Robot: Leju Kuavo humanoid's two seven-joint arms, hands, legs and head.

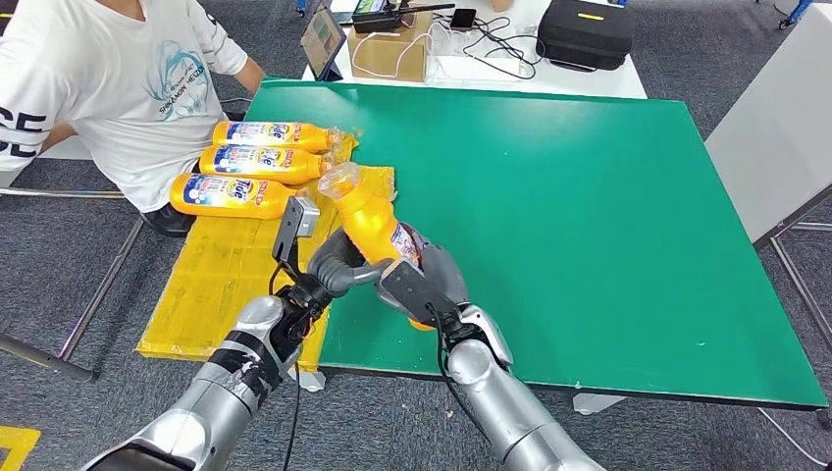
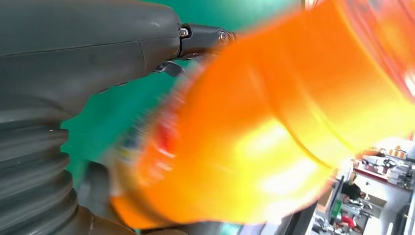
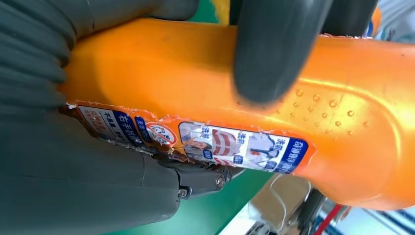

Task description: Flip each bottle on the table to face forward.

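Held bottle (image 1: 378,221): orange, tilted, cap end away from the robot, lifted above the near left part of the green table (image 1: 589,216).
Right hand (image 1: 427,280): fingers wrapped round its lower body.
Left hand (image 1: 338,265): fingers open beside the same bottle on the left.
Other bottles (image 1: 257,162): three lying side by side, labels up, on the yellow mat (image 1: 221,285) at the table's left edge.
Person (image 1: 108,78): white shirt, seated beyond them.

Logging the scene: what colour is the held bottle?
Orange bottle, clearest in the right wrist view.

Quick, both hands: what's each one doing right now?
Left hand: open beside the orange bottle.
Right hand: holding the same bottle, lower down.
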